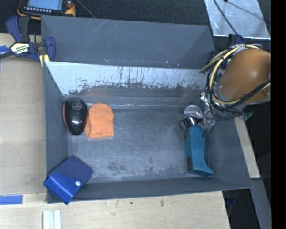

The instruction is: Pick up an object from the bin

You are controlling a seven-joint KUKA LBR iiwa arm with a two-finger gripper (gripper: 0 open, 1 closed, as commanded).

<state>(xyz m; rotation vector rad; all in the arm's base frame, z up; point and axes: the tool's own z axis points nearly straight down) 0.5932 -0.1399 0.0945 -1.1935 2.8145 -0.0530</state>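
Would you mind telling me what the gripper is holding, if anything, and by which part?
It cannot be told: the gripper sits at the upper end of the long blue object lying at the right, but no clear grasp shows.

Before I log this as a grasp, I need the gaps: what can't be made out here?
1. Upper end of the blue bar: camera view, covered by the gripper.
2. Whether the gripper touches that bar: camera view, looking down, contact hidden.
3. The blue box, near-left corner: whether it lies flat or is propped up, unclear.
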